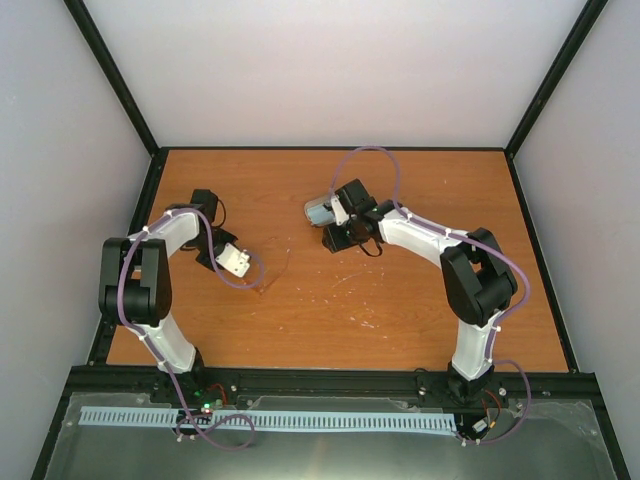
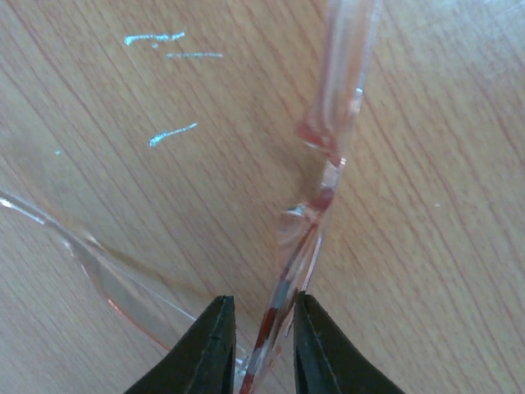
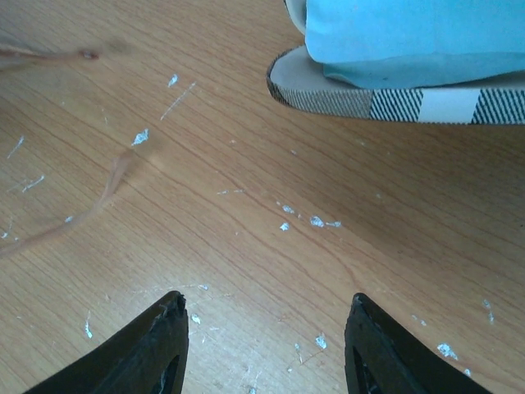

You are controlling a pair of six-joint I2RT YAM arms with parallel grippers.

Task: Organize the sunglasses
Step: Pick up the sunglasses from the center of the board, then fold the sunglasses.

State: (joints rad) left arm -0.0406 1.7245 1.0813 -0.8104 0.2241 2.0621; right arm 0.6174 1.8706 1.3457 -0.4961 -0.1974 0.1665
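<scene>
L gripper: down at table, jaws at a narrow slot, straddling front frame of sunglasses at lens near hinge. Looks to touch one finger; sliver of gap on other side, so can't tell whether truly pinched or only bracketed. R gripper: part open, empty, hovering over bare wood near striped case, w/ blue cloth on or over case. Sunglasses location: flat on wood, mid-left of table in top view, just beside L gripper, well apart from case; translucent amber, faint vs grain. One temple runs off to picture-left in L wrist view, front runs up the picture; 2nd temple not clearly seen. Judged step: getting a hold on front frame, prob. for folding or for lifting toward case. Risks from here: thin slick plastic + hold near finger ends → slipping out on lift. Hold on one end of front frame only, off-centre → swinging or pivoting at hinge, rest of frame dragging on wood. Too hard a squeeze or a sideways pull → bending or snapping at hinge. Low contrast → misjudging frame position, esp. for R gripper in any handover. Cloth over case → needs clearing first; can't tell whether case open.
</scene>
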